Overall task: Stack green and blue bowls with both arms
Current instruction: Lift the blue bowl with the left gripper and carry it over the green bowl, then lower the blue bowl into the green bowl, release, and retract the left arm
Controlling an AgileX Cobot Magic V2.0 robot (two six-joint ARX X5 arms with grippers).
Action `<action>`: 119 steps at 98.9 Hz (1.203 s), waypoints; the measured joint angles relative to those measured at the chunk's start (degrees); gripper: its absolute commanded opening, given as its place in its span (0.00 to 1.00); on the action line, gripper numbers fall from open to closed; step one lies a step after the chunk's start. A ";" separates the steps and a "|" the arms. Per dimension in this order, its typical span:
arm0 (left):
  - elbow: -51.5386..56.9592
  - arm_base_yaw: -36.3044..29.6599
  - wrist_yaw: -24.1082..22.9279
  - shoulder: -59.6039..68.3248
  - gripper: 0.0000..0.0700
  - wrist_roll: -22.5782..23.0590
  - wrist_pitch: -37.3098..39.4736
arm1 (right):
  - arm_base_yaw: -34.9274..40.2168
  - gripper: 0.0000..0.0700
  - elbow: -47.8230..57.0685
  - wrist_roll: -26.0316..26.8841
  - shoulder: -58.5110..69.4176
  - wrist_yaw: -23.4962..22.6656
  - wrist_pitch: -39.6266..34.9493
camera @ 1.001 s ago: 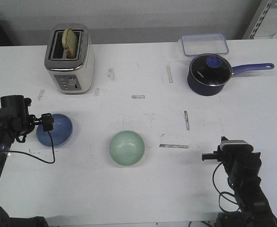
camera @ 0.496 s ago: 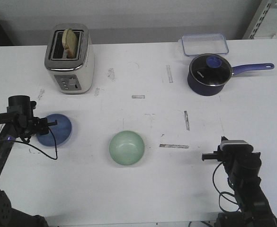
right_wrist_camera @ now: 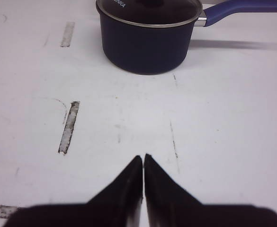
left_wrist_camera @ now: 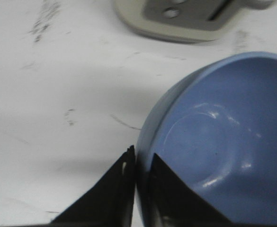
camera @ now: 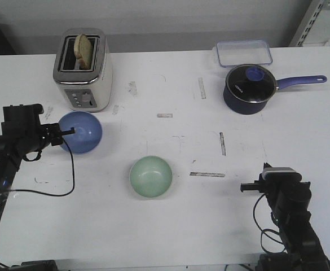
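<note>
Nearest, the right gripper [right_wrist_camera: 143, 163] sits pinched together on nothing, low over the white table [camera: 170, 226]. The pale mint green round bowl [camera: 151, 176] rests mid-table. Further left, the left gripper [left_wrist_camera: 137, 163] clamps the soft periwinkle blue bowl [camera: 81, 131] by its rim, near the cream toaster [camera: 83, 70].

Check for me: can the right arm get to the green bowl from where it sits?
Probably yes. The right gripper is shut and empty, and only bare table lies between it and the green bowl. The left gripper holds the blue bowl well clear.
</note>
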 measured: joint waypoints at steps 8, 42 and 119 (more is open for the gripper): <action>0.00 -3.45 0.74 -2.51 0.00 -0.48 -0.17 | 0.00 0.00 0.00 0.00 0.00 0.00 0.00; 0.00 -23.23 0.85 -5.03 0.00 -1.36 -3.63 | 0.00 0.00 0.00 0.02 0.00 0.00 0.00; -0.02 -37.35 0.98 6.58 0.07 -2.12 -3.23 | 0.00 0.00 0.00 0.00 0.00 0.00 0.00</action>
